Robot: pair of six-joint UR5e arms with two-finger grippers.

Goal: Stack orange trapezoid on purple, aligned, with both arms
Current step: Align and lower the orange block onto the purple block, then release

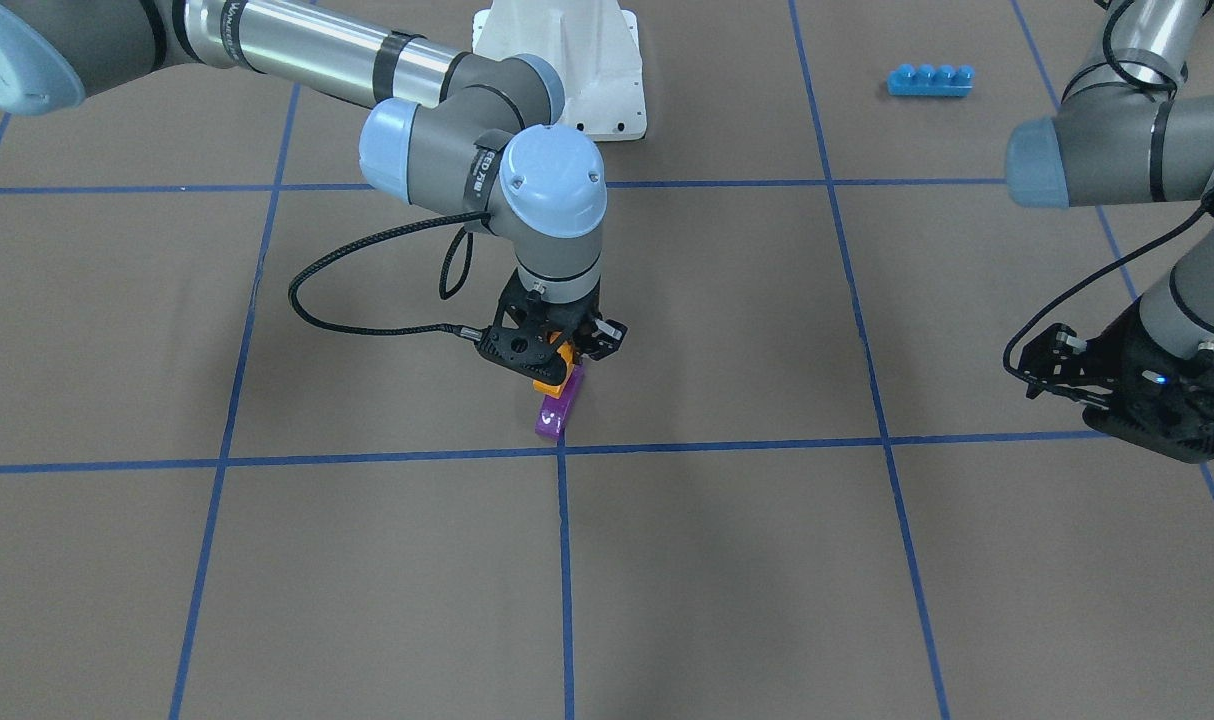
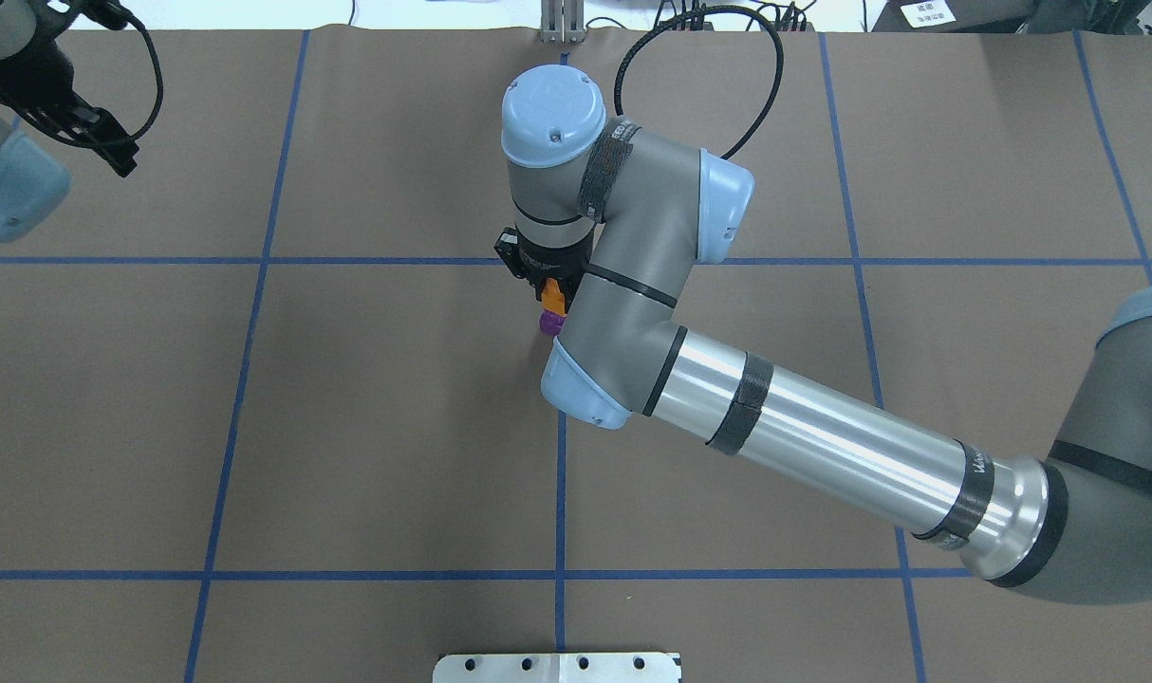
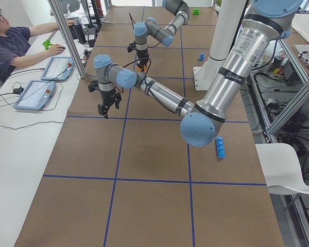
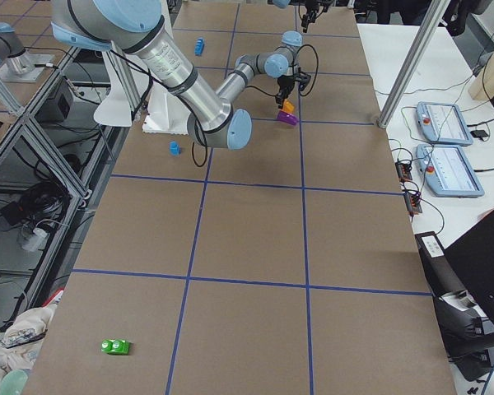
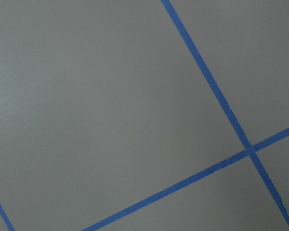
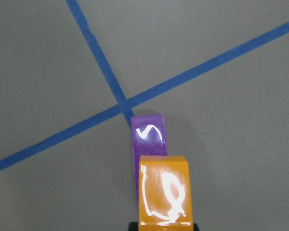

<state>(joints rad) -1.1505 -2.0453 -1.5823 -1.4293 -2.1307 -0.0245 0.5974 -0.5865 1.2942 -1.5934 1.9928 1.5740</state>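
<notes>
My right gripper (image 1: pixel 559 362) is shut on the orange trapezoid (image 1: pixel 550 379) and holds it low over the purple brick (image 1: pixel 555 411), which lies on the brown table by a blue tape crossing. In the right wrist view the orange trapezoid (image 6: pixel 164 190) covers the near end of the purple brick (image 6: pixel 148 134), so they are not lined up. I cannot tell whether they touch. In the overhead view the orange trapezoid (image 2: pixel 553 298) and the purple brick (image 2: pixel 548 324) peek out beside the right arm. My left gripper (image 1: pixel 1045 365) is open and empty, far off to the side.
A long blue brick (image 1: pixel 930 80) lies near the left arm's side of the table. A small blue piece (image 4: pixel 174 148) and a green brick (image 4: pixel 115 346) lie elsewhere. The white robot base (image 1: pixel 577 60) stands behind. An operator sits beside the table.
</notes>
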